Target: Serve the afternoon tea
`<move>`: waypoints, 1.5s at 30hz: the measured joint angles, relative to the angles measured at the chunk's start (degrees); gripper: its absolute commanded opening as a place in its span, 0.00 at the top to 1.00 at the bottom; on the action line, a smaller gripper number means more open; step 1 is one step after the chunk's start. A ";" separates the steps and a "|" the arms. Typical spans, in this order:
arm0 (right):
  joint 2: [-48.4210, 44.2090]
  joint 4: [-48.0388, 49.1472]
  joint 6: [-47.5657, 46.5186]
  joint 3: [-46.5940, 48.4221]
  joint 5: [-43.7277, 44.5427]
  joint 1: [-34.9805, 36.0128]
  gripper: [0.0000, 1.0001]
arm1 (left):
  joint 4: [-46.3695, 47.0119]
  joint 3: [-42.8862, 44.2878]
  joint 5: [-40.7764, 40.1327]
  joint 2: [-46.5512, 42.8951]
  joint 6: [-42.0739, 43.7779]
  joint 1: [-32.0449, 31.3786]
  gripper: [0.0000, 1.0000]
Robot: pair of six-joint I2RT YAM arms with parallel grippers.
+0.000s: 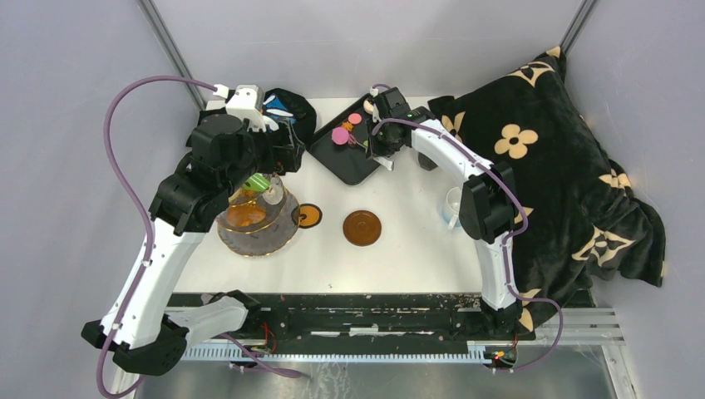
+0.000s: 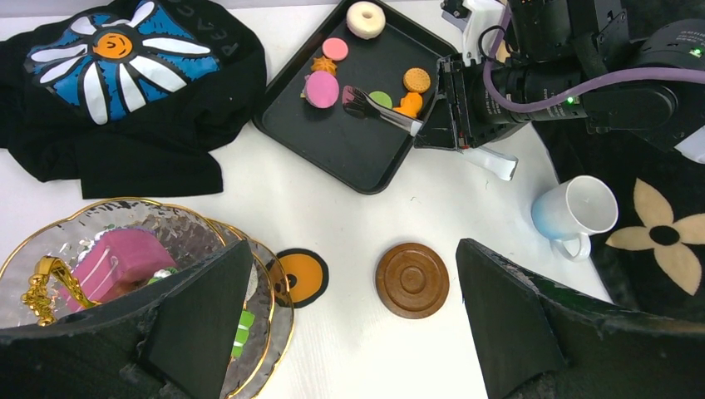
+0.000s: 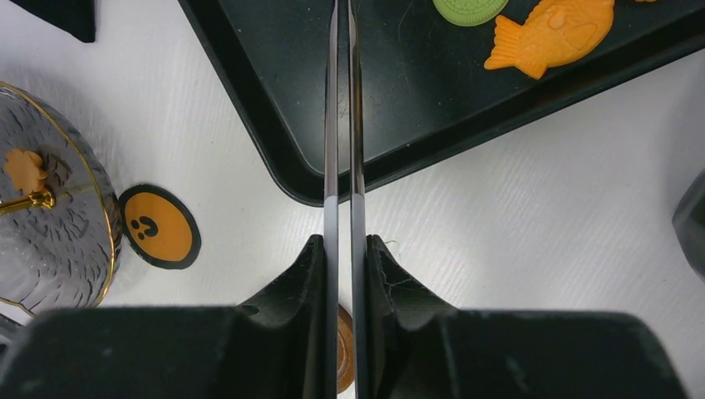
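My right gripper [image 3: 343, 241] is shut on metal tongs [image 3: 342, 125]. Their tips [image 2: 359, 100] reach over the black tray [image 2: 332, 158], right beside a round pink pastry [image 2: 322, 89]. Also on the tray are a white donut [image 2: 366, 18], a green cookie [image 2: 381, 98], a brown cookie [image 2: 416, 80] and an orange fish [image 3: 553, 33]. My left gripper [image 2: 353, 245] hangs open above the table by the gold-trimmed glass stand [image 2: 100, 224], which carries a pink cake [image 2: 116, 262] and a green pastry [image 2: 244, 328]. A brown saucer [image 2: 411, 280] lies below the open fingers. The white mug [image 2: 574, 212] stands right.
An orange disc with a black rim [image 2: 301, 277] lies against the stand's base. The black cloth with a blue-white flower [image 2: 125, 75] is bunched at the back left. The black blanket with tan flowers [image 1: 540, 166] covers the right side, beside the mug.
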 measured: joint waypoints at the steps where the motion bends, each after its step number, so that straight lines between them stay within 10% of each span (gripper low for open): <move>1: 0.00 -0.02 0.09 0.00 -0.04 0.00 0.86 | 0.00 0.00 0.00 0.11 0.00 0.00 0.01; 22: -0.02 0.57 0.79 0.04 -1.14 -0.85 0.56 | 0.00 0.00 0.09 0.59 0.00 0.00 0.01; 45: 8.68 3.37 4.90 7.85 -6.51 -2.73 0.53 | -0.02 0.00 -0.11 1.09 0.02 0.00 0.01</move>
